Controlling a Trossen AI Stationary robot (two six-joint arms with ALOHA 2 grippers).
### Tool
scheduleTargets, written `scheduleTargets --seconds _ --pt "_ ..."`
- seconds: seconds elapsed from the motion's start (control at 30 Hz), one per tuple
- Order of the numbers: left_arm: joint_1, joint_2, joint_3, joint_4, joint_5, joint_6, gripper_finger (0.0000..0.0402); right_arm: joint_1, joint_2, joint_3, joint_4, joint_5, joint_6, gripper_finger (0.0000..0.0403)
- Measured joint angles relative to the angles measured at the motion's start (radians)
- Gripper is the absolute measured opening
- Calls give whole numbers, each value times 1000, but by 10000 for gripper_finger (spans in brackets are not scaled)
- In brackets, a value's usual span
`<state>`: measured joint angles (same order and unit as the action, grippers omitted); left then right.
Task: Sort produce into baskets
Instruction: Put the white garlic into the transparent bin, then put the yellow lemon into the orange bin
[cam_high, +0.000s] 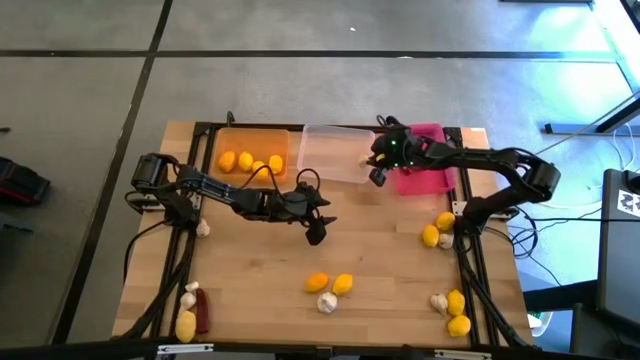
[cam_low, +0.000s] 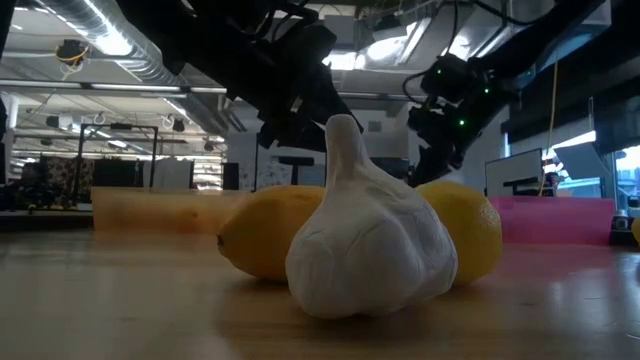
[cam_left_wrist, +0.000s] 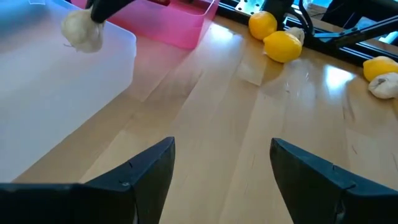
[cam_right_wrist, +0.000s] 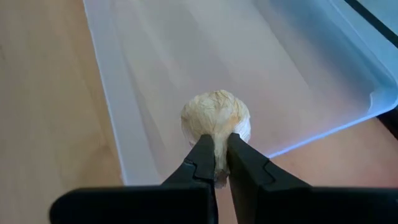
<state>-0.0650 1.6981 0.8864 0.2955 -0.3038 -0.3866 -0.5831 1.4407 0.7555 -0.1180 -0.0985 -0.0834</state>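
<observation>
My right gripper (cam_high: 372, 160) is shut on a whitish garlic bulb (cam_right_wrist: 216, 118) above the near right edge of the clear tray (cam_high: 333, 152). The bulb also shows in the left wrist view (cam_left_wrist: 82, 32). My left gripper (cam_high: 317, 232) is open and empty over the bare table middle, near side of the trays. The orange tray (cam_high: 252, 152) holds several lemons. The pink tray (cam_high: 425, 170) stands right of the clear one. Two lemons (cam_high: 330, 284) and a garlic bulb (cam_high: 326, 303) lie at the table's near middle. My right gripper pinches the garlic bulb's stem end (cam_right_wrist: 217, 144) between its two fingertips (cam_right_wrist: 202, 154). The bulb sticks out past the fingertips, lifted clear above the clear tray's inside.
More lemons and garlic lie at the right edge (cam_high: 438, 232) and near right corner (cam_high: 453, 310). A lemon, garlic and a dark red chili (cam_high: 201, 312) lie at the near left corner; one garlic bulb (cam_high: 203, 229) lies by the left arm. Black frame rails run along both sides.
</observation>
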Motion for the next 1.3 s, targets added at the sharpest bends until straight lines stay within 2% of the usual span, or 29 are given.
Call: scheduleTargets --seconds 0.47,0.77,0.9,1.13,1.3 --pt "0 0 0 -1 0 9 258 0 55 0 11 0 0 30" --pt "0 0 0 -1 0 8 258 0 56 0 12 0 0 114" --pt "0 0 0 -1 0 8 258 0 51 0 13 0 -5 138" --pt "-5 -15 -2 -13 12 5 258 31 -72 -1 3 -3 -6 142" --pt "-36 -112 -1 -140 14 22 258 120 -192 -1 -24 -8 -7 138"
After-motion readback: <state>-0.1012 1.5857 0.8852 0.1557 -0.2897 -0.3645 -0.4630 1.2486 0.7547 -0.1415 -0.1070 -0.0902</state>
